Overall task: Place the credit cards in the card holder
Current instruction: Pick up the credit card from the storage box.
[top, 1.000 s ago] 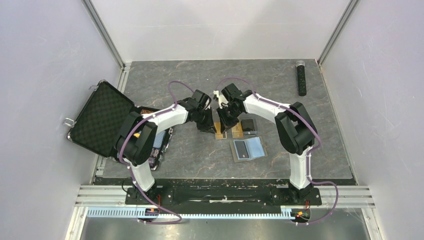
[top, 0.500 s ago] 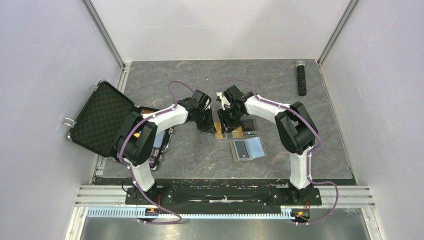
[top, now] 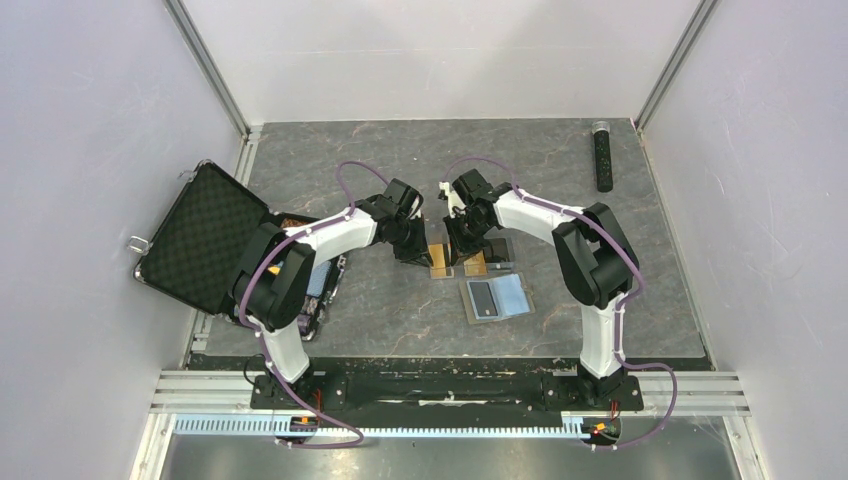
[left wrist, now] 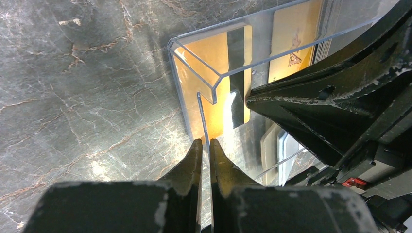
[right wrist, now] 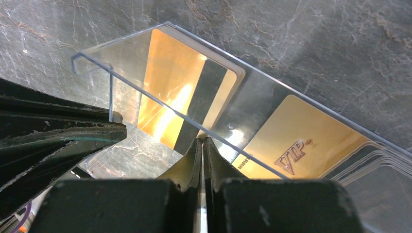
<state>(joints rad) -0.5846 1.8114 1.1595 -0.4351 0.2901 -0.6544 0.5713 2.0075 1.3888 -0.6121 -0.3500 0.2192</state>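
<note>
Credit cards (top: pixel 440 268): two showing, centre frame, in clear plastic box (left wrist: pixel 214 82).
Card holder (top: pixel 497 298): one, open, just below them.
Left gripper (left wrist: pixel 205 145): pinches a box wall; right gripper: shut at a card's edge.
Change: right gripper edged rightward.

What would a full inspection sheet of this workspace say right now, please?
Surface: dark marbled table, no spills seen.
Job's things: wallet open flat, blue inside up; gold cards sit in the clear box.
Clutter: open black case at left; black stick at far right.
Grippers: left gripper, jaws shut on the clear box's wall; right gripper, jaws shut at a card's edge.
Cables: purple cables loop along both arms.
Surroundings: plain white walls, metal frame; nothing else seen.
</note>
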